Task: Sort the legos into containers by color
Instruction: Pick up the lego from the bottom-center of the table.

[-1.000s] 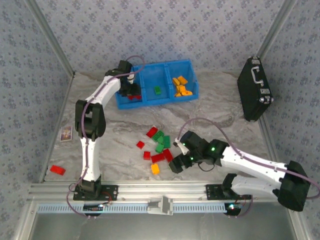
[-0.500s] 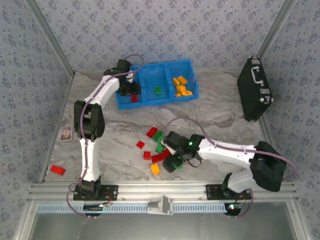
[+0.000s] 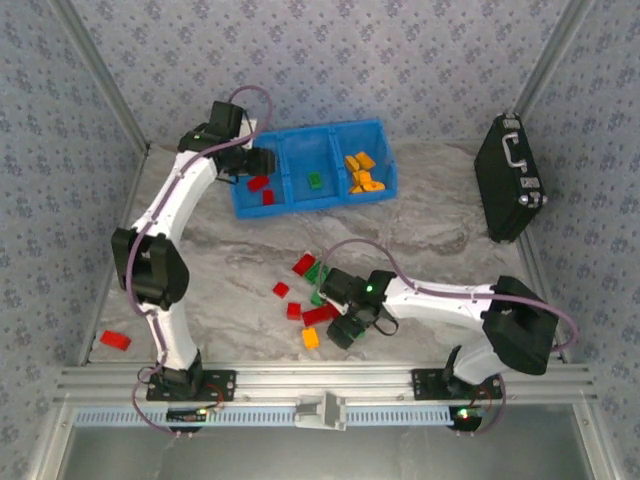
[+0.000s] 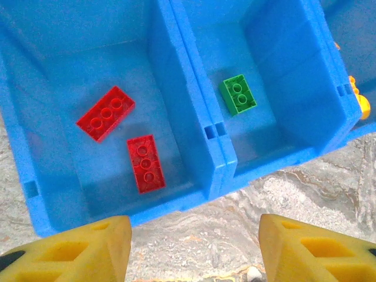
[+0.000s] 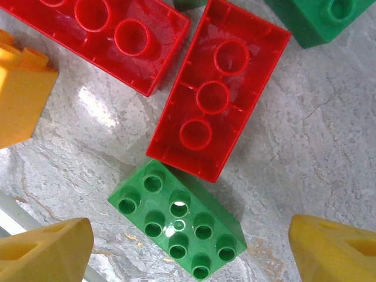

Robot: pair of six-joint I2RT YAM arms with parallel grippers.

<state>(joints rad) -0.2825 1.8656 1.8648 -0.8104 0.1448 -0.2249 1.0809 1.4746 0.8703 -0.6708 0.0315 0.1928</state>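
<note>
Far left: drawn back off the blue tray (image 3: 300, 207) with the left gripper (image 4: 194, 238) parted and empty. Left behind: two red bricks (image 4: 106, 113) in the left-hand compartment, so that red load delivered. Middle compartment: one rectangular green brick (image 4: 238, 94). Right: swung in over the loose pile (image 3: 312, 290) with the right gripper (image 5: 191, 247) wide, straddling a long green brick (image 5: 179, 226) that touches a red one (image 5: 217, 97). Nothing gripped yet.
</note>
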